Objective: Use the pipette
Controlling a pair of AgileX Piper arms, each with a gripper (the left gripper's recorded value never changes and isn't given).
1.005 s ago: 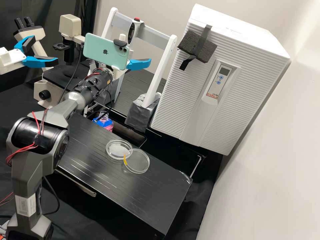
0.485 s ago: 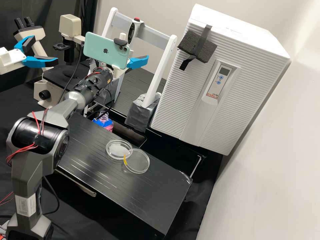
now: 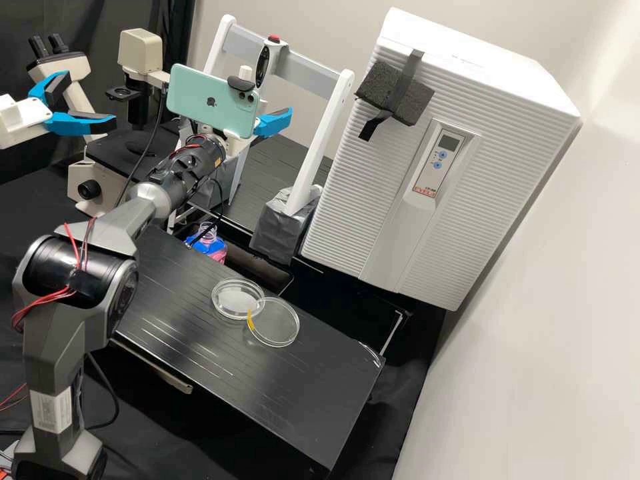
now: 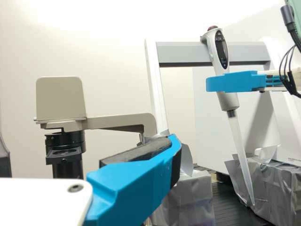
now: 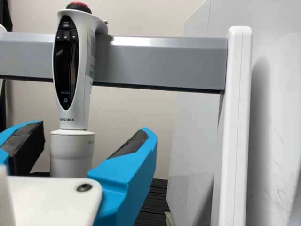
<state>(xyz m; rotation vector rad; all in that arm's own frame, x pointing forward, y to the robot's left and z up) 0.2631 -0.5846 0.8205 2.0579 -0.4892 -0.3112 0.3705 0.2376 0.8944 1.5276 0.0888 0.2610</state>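
Two clear petri dishes lie touching on a black slatted board in the overhead view, with a bottle of pink liquid at the board's far edge. Behind them the pipette hangs upright on the grey crossbar of a white stand, beside a white ribbed cabinet. The right gripper, with a mint-green phone mounted just behind it, sits at the stand just below the crossbar. The left gripper hangs well apart at the far left by a beige microscope, jaws spread wide and empty.

From the left wrist, one blue finger shows in the foreground. Beyond it, the right gripper's fingers flank the pipette just under its handle. The long clear tip points down toward the stand's taped foot.

From the right wrist, blue fingers sit on either side of the pipette's white barrel. They are parted, with a gap showing between barrel and pad, and grip nothing.
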